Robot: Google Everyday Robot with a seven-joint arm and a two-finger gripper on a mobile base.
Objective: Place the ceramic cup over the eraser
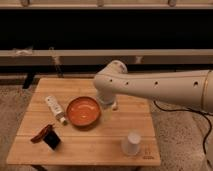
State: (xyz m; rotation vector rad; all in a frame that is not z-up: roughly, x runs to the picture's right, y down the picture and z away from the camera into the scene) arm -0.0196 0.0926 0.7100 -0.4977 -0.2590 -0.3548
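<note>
The ceramic cup (132, 143) is a small white tapered cup standing near the front right corner of the wooden table (120, 130). The eraser (51, 139) is a small black block at the front left, next to a flat red-brown piece (41, 133). My gripper (111, 104) hangs below the white arm's bend, just right of the orange bowl (83, 110) and over the table's middle. It is well apart from both the cup and the eraser.
A long white tube-shaped bottle (55, 109) lies left of the bowl. My white arm (160, 87) reaches in from the right above the table's back right part. A dark shelf and rails run behind the table. A cable lies on the floor at the right.
</note>
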